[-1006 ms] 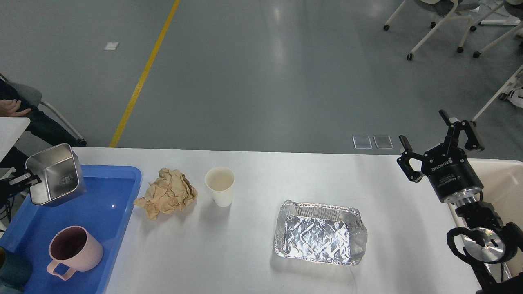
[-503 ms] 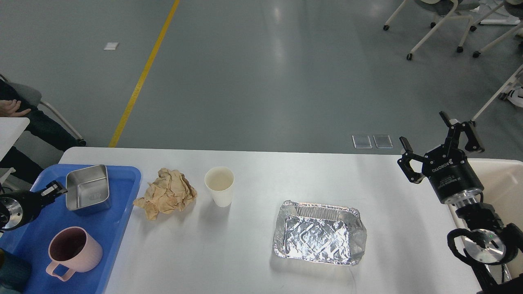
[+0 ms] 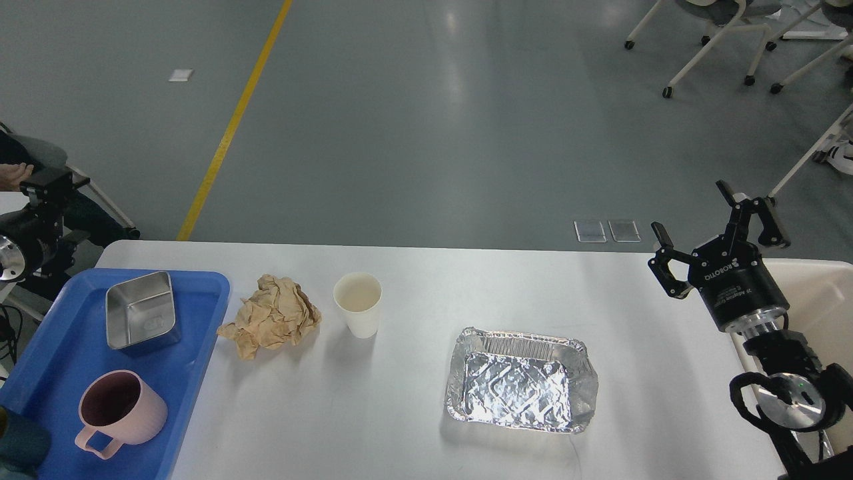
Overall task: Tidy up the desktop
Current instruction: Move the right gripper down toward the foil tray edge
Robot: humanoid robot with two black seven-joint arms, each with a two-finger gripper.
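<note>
Partway done: steel tin (image 3: 141, 319) and pink mug (image 3: 120, 413) sit in blue tray (image 3: 63, 353), below left gripper (image 3: 46, 193), jaws unreadable. Crumpled paper (image 3: 272, 323), paper cup (image 3: 358, 304), foil pan (image 3: 521, 380) remain on counter (image 3: 413, 427), left of right gripper (image 3: 720, 230), jaws apart, empty. Bin (image 3: 823, 300) cut off at right.

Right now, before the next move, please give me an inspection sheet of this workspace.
Surface: white desktop, no spills seen.
Job's things: steel box and pink mug in the blue tray.
Clutter: crumpled paper, paper cup, foil tray on the desktop.
Grippers: right gripper open, empty; left gripper state unclear.
Cables: black cable at left edge.
Surroundings: cream bin, chairs.
</note>
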